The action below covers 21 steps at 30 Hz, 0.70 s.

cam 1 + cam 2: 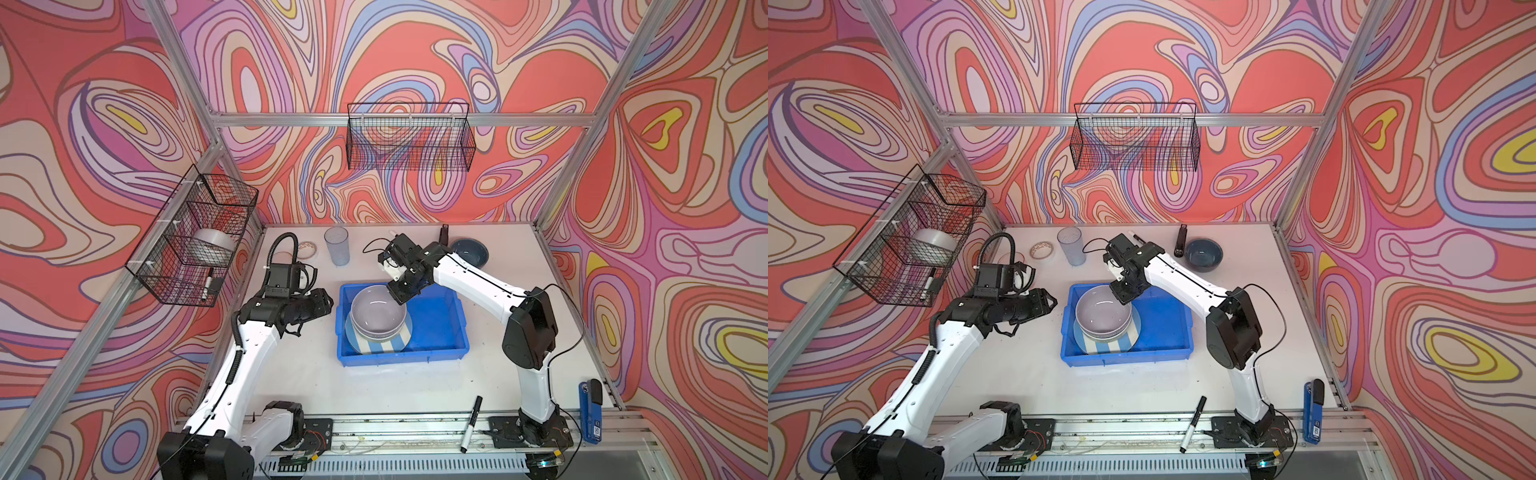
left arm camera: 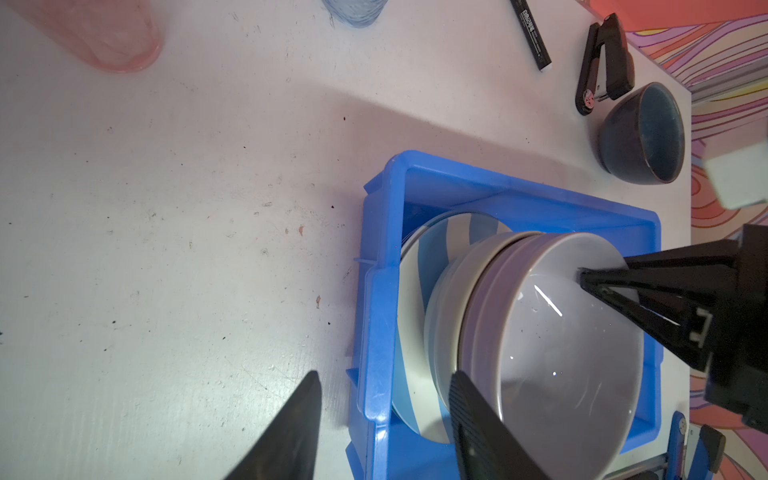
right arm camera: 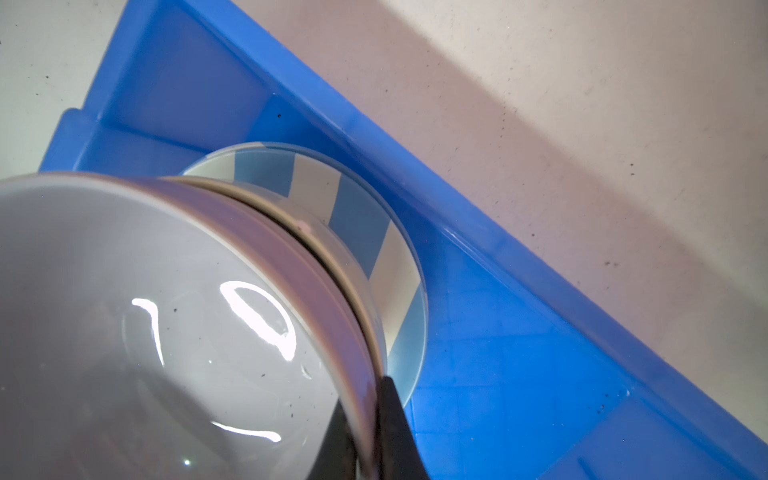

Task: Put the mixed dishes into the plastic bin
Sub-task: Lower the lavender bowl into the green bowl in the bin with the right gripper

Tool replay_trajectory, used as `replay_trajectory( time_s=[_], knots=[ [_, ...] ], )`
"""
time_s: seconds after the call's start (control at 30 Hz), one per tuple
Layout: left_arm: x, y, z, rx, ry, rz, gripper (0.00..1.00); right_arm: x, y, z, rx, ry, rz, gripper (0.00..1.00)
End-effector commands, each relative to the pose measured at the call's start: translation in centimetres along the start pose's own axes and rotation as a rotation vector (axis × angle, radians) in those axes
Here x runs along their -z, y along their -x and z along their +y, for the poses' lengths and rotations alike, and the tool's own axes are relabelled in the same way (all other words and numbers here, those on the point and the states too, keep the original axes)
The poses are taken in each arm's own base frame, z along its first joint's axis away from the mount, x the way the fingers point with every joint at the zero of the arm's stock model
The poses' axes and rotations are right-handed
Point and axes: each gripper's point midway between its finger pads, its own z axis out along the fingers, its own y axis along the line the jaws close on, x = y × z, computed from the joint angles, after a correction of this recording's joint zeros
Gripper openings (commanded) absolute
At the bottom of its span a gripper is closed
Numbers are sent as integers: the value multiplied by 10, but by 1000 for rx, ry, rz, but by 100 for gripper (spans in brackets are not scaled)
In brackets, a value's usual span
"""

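marker (image 1: 471,424): lies at the front edge of the table (image 1: 291,374), near the right arm's base
blue tool (image 1: 591,409): at the front right corner of the table
bin (image 1: 403,357): mid-table, between the two arms
striped plate (image 1: 376,348): flat on the bin's floor, at its left end
pale bowl (image 2: 449,303): on the striped plate
lavender bowl (image 1: 377,309): nested in the pale bowl, inside the bin
left pincer (image 2: 385,376): about half open, gripping nothing, just beside the bin's left wall, one finger over the table, the other over the bowls
right pincer (image 1: 397,295): closed tight on the lavender bowl's far right rim, one finger inside, one outside
bluish tumbler (image 1: 336,246): upright, behind the bin
pink tumbler (image 2: 104,37): on the table behind the left arm, partly hidden in both top views
tape roll (image 1: 306,248): flat, just left of the bluish tumbler
dark blue bowl (image 1: 469,251): upright at the far right, outside the bin
black stapler (image 1: 444,235): just beside the dark blue bowl
left basket (image 1: 195,237): hung on the left wall, a clear roll (image 1: 214,245) inside
back basket (image 1: 409,137): hung on the back rail
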Motion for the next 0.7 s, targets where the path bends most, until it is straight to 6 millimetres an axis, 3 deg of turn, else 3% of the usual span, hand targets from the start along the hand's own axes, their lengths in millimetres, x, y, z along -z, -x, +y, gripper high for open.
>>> replay_trajectory(
  time_s=[0.0,0.2,0.67],
  knots=[
    [-2,0,1,-1,-8,-1,54,33,22,13,-8,35,-129,11],
    [-3,-1,0,1,-12,3,54,45,25,13,-20,32,-157,24],
    [-3,-1,0,0,-14,8,54,41,13,7,-37,2,-129,23]
  ],
)
